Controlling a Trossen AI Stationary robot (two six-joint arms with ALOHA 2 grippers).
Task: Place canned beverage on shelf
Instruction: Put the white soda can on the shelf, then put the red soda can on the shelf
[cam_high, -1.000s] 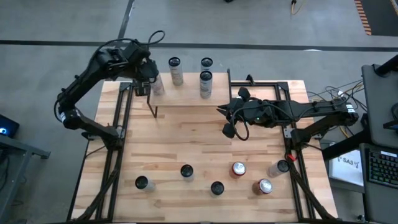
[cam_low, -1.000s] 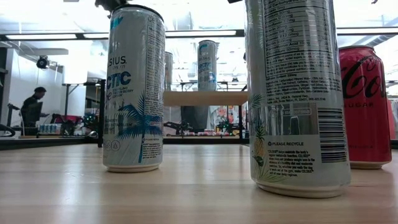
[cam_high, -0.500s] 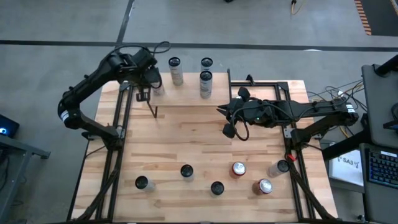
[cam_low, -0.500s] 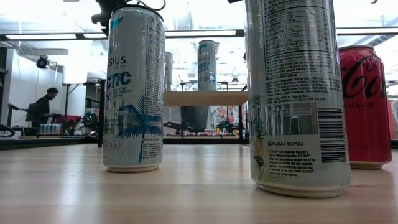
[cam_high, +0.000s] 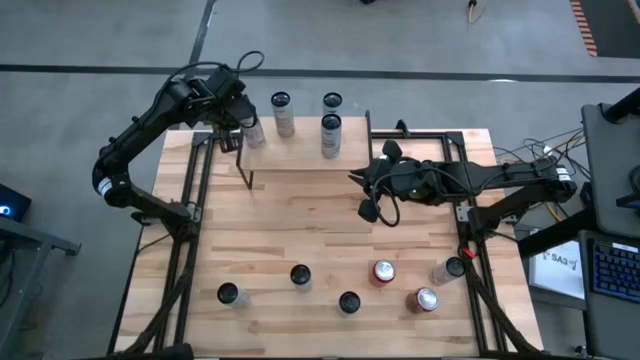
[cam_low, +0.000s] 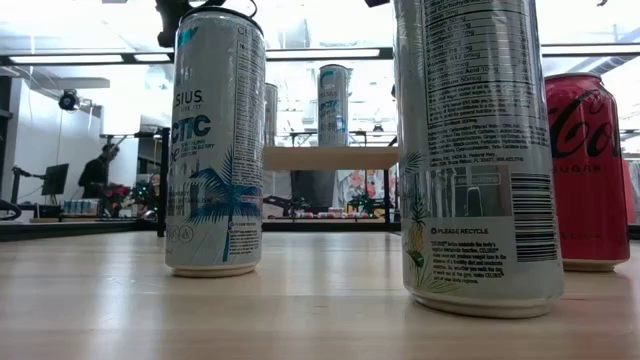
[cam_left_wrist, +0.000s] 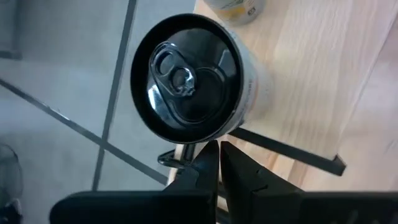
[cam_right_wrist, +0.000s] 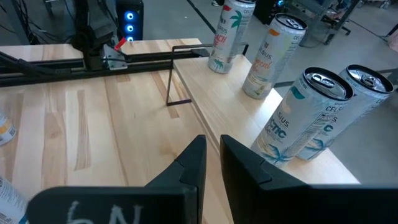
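Observation:
The shelf stands at the table's far edge, and its wooden board carries several tall cans. The leftmost can, with its black top up, stands on the board's left end. My left gripper is shut and hangs over the shelf's left end, its fingertips right beside that can. My right gripper is shut on nothing and waits above the table's middle right, pointing toward the shelf. My left gripper's shut fingertips come down from above, slanting, next to the side of the leftmost can just below its rim. Whether they touch it, I cannot tell. The can stands upright on the shelf board.
Several loose cans stand near the table's front edge: light ones and red ones. They loom large in the low view. A person moves in the room behind the table.
My left gripper has sunk a little and rolled beside the can at the shelf's left end, staying shut. In the room behind, the person has walked toward the right.

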